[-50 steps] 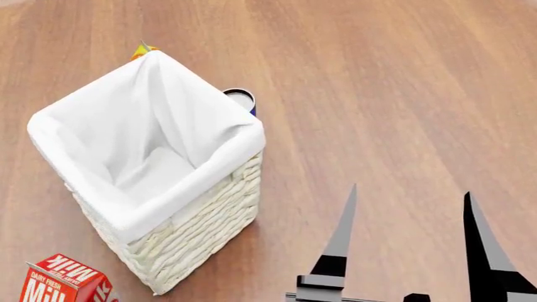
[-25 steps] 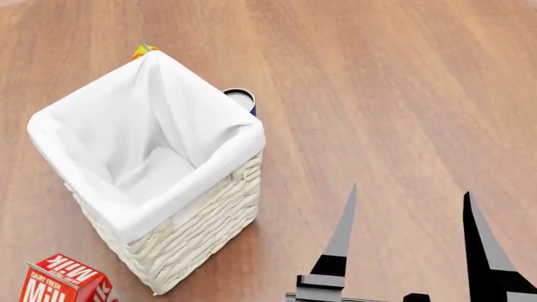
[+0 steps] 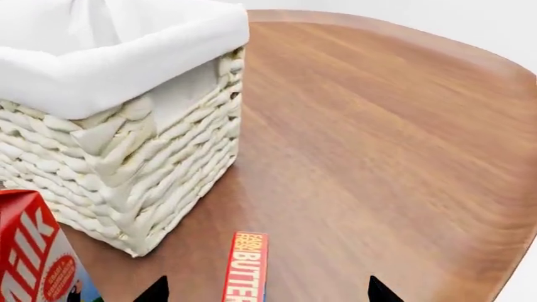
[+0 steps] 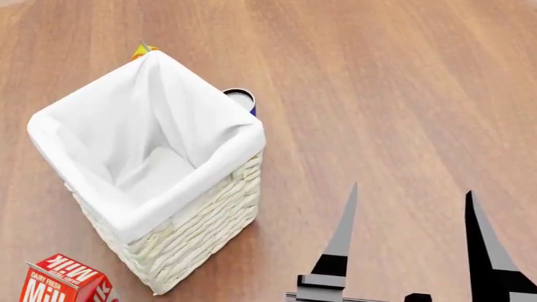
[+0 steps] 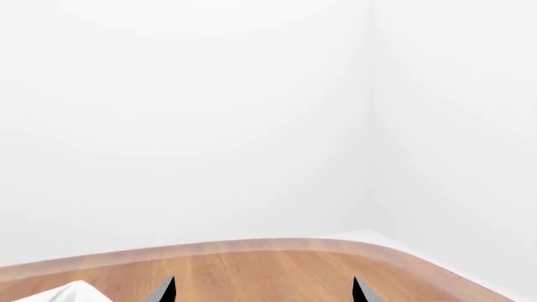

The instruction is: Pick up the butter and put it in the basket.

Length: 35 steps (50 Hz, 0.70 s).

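The butter (image 3: 246, 267) carton reads "BUTTER" at lower centre; the milk carton (image 4: 63, 280) reads "DAIRY FRESH MILK" at lower left.

We see bright, even, diffuse light in all three views, with no glare. The brown wood-grain table (image 4: 394, 94) shows only a soft sheen. The tall cream-white woven wicker basket (image 4: 197, 223) casts a faint, soft-edged shadow at its base, and gentle shading falls inside its white cloth liner (image 4: 151, 145). Edges render crisp, without blur. In the right wrist view the white walls look nearly washed out.
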{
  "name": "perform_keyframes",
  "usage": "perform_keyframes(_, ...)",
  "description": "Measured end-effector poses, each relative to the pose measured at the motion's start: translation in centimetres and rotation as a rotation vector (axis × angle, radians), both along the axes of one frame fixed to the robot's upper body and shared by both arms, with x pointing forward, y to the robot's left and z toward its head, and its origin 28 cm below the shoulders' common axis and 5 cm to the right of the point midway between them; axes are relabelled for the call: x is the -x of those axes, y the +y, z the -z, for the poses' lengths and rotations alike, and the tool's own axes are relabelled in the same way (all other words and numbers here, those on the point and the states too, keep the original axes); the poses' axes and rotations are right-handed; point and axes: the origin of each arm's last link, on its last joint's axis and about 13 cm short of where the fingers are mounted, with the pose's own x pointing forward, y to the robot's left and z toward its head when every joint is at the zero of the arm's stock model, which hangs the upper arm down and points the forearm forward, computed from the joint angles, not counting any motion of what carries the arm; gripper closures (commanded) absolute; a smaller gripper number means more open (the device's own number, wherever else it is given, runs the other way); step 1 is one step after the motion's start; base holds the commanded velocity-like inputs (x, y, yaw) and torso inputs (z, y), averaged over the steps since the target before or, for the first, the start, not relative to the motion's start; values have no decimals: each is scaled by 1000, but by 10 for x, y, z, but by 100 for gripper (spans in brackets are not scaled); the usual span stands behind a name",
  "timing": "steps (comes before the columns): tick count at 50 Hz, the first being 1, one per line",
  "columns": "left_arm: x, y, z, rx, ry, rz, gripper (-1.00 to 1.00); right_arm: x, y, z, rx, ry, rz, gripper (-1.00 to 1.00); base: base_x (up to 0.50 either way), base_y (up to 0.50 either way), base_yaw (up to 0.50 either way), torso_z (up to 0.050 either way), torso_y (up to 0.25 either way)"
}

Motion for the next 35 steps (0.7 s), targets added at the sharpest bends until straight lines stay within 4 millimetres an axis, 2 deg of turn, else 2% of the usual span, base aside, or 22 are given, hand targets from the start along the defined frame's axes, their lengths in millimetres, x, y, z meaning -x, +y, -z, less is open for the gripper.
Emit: perform_keyframes(35,-22,-2,24,-117,100,13,-100,0,1,-1,-3,-3,-4,-100,0,0,0,0,0)
